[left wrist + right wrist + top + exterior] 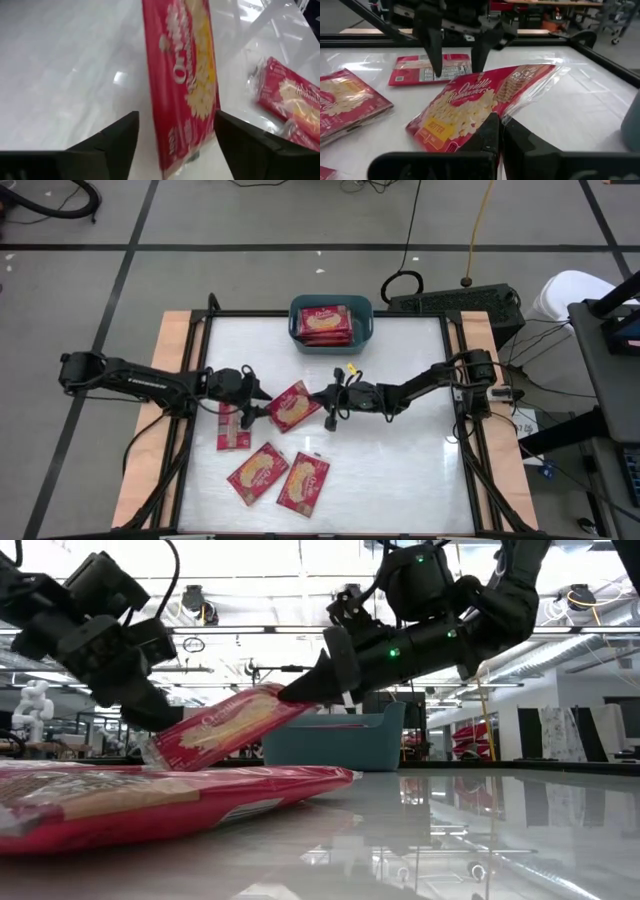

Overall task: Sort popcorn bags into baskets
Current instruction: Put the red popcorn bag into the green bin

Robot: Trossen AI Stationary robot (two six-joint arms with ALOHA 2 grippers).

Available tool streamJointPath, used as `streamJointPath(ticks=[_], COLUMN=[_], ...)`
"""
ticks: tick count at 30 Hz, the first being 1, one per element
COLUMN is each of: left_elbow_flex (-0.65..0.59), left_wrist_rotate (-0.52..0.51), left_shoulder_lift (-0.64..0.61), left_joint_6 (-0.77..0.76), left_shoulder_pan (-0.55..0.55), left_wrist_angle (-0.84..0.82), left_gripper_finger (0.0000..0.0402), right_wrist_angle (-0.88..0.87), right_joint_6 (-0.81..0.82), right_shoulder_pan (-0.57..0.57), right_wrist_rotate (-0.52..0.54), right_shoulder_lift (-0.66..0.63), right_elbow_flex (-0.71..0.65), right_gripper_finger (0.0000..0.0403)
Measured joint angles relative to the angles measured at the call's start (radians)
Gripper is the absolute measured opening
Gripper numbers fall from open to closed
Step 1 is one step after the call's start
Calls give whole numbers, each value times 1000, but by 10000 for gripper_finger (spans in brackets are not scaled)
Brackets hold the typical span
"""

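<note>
A red popcorn bag (293,407) (470,100) with a yellow picture sits mid-table between both grippers, tilted. My right gripper (328,408) (499,125) is shut on its right-hand end. My left gripper (258,402) (175,120) is open; its fingers (436,55) stand on either side of the bag's other end (185,75), and I see no touch. A bag (233,427) showing a grey-white panel lies flat beside it. Two more bags (258,472) (303,482) lie flat nearer the front. The teal basket (366,330) (340,740) at the far edge holds bags (323,325). My right gripper pinches the bag's clear sealed edge (512,112) at its right-hand end between its two fingers, coming slanting down from the table's right. That end (290,698) is lifted. The bag slopes down toward the left, with its lower end (165,755) at the table.
A dark frame rail (452,380) runs round the white tabletop. A flat bag (150,800) lies close in front of the low camera. Bare tabletop (400,470) lies at the right and front right. Cables and a black box (450,300) are on the floor beyond.
</note>
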Motion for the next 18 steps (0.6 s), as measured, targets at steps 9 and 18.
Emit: streamJointPath(ticks=[9,18], left_elbow_flex=[-65,-59], left_wrist_rotate=[38,20], left_shoulder_lift=[0,0], left_joint_6=[28,70], left_shoulder_pan=[-10,-14], left_wrist_angle=[110,175], left_gripper_finger=[203,21], right_wrist_angle=[19,24], right_joint_6=[-84,-98], right_shoulder_pan=[2,2], right_wrist_rotate=[28,36], right_shoulder_lift=[0,-1], right_elbow_flex=[0,0], right_gripper_finger=[0,0])
